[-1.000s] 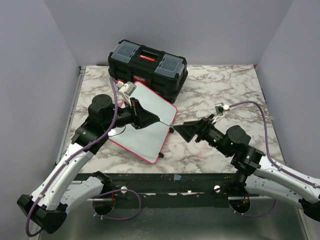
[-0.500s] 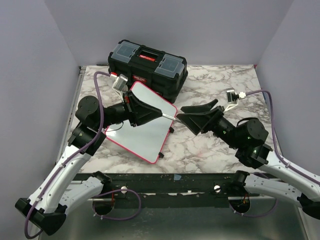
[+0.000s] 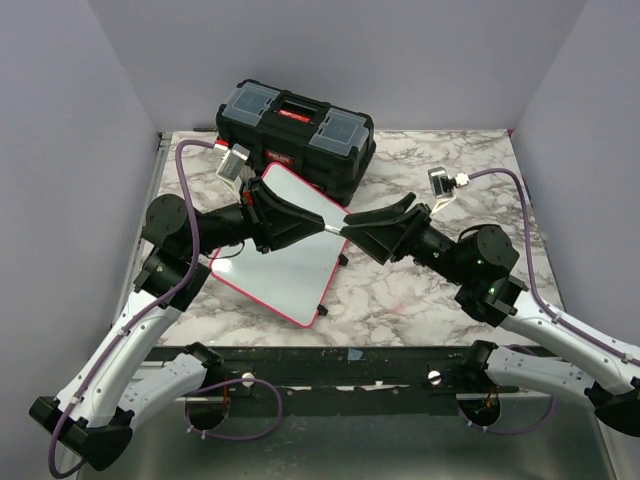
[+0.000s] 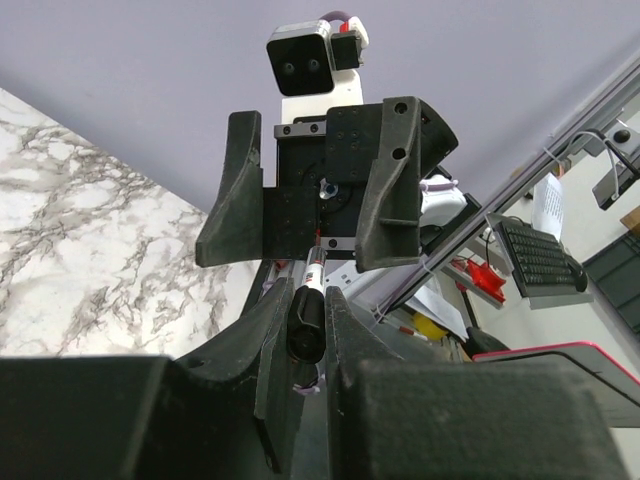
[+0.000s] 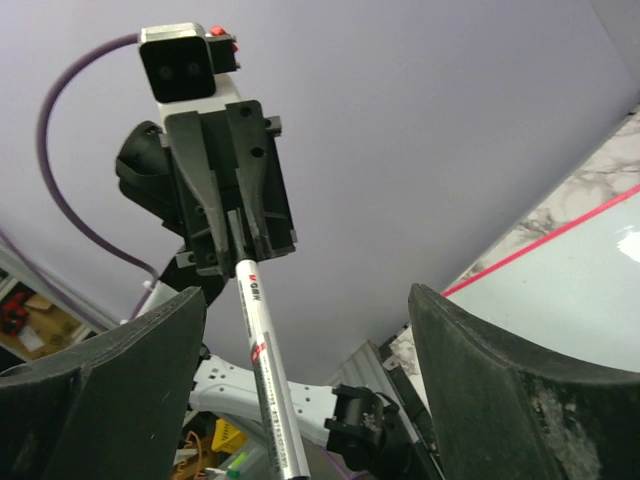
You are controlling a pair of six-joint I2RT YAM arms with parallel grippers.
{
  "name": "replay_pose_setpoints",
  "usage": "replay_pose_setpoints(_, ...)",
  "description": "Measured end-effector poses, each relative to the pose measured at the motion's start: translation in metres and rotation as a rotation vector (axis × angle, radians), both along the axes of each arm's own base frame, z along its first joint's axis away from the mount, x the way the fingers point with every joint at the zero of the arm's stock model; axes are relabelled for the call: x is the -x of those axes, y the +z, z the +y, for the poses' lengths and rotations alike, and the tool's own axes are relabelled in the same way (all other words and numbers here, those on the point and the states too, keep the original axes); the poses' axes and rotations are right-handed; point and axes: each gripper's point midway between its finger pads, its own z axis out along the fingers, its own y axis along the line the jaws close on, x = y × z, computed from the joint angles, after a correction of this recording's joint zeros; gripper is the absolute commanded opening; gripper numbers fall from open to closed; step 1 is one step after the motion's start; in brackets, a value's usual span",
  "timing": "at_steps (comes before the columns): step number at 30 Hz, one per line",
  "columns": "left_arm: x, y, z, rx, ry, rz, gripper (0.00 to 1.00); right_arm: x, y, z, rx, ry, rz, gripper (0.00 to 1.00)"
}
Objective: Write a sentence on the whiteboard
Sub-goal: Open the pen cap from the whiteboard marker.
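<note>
1. Mid-handover, seen from above: my left fingers [image 3: 312, 228] are clamped on the marker pen [image 3: 335, 231]. They hold it level in the air at centre frame, above the right corner of the whiteboard [image 3: 285, 275].

2. My right fingers [image 3: 358, 220] stand apart on either side of the pen's free end. In the right wrist view the barrel runs up the middle with a gap on each side, so nothing is gripped there yet.

3. The whiteboard lies left of centre on the marble bench [image 3: 450, 170]. Its far edge is against or just beside the black toolbox [image 3: 295, 125]; I cannot tell whether they touch.

4. Progress, as I judge it: the sentence has not been started. The board's white face shows no letters where it is visible, though my left arm hides part of it. What remains is probably uncapping or passing the pen, then all of the writing.

5. Room to move: the right half of the bench is open marble. The toolbox closes off the upper side of the board, and the grey walls close off the left and right of the frame. The board's lower corner sits near the bench's front rail.

6. Both arms crowd the same small patch at centre frame, so the tightest clearance is between the two sets of fingers.
</note>
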Motion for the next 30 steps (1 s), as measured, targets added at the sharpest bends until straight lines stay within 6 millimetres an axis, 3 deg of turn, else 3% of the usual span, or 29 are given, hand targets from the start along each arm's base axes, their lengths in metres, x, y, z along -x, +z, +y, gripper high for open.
replay_pose_setpoints(16,0.002,0.011,0.005,0.036,0.027,-0.044,0.00,0.011,0.016,0.016,-0.052,0.127,0.004,0.45)
replay_pose_setpoints(30,-0.006,0.010,0.007,0.062,0.074,-0.042,0.00,0.009,0.018,0.021,-0.067,0.141,0.012,0.30)
